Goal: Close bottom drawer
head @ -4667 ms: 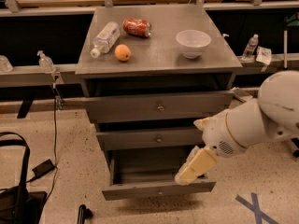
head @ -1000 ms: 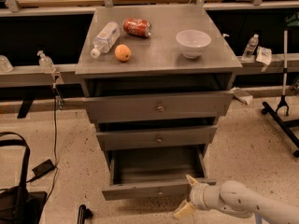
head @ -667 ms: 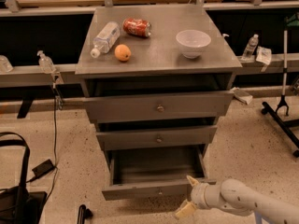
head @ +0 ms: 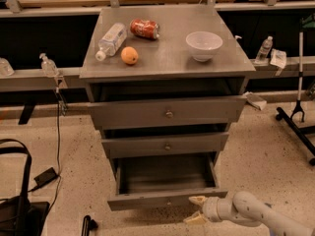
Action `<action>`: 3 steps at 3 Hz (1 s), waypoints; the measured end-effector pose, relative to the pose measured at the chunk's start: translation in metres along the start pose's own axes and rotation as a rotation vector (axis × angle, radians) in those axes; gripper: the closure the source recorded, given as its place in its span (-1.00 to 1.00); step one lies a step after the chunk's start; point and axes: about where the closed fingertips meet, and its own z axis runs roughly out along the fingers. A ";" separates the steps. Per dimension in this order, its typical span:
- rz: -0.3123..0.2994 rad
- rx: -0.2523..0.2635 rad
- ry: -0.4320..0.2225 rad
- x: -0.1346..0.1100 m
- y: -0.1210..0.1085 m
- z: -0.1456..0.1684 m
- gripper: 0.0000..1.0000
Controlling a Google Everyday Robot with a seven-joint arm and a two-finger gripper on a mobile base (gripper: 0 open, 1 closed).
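Grey metal cabinet (head: 162, 68) stands mid-scene on a speckled floor, three drawers stacked, all standing out from the body to some degree.

Bottom drawer (head: 165, 199): lowest of the three, shortest front, pulled well out toward the near side. Its inside shows as a dark hollow with nothing seen in it. Small knob at the front's centre, hard to make out.

Gripper (head: 197, 209): low in the near right, at floor level, just beside the right end of the bottom drawer's front. The white arm (head: 256, 213) enters from the right edge. The two cream fingers (head: 198, 199) are spread apart with nothing between them; the upper one is close under the front's lower edge, contact cannot be told.

Middle drawer (head: 165, 145) and top drawer (head: 167, 113) sit above, each with a round knob, each slightly proud.

On the cabinet top: clear water bottle (head: 110, 39) lying at far left, red can (head: 144, 28) on its side beyond it, orange (head: 129, 55) near the bottle, white bowl (head: 204, 45) upright at right.

Black bag (head: 15, 213) on the floor at near left
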 end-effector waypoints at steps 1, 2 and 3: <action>-0.048 -0.019 -0.029 0.022 -0.015 0.015 0.17; -0.105 -0.032 -0.042 0.038 -0.023 0.029 0.64; -0.154 -0.015 -0.020 0.057 -0.025 0.052 1.00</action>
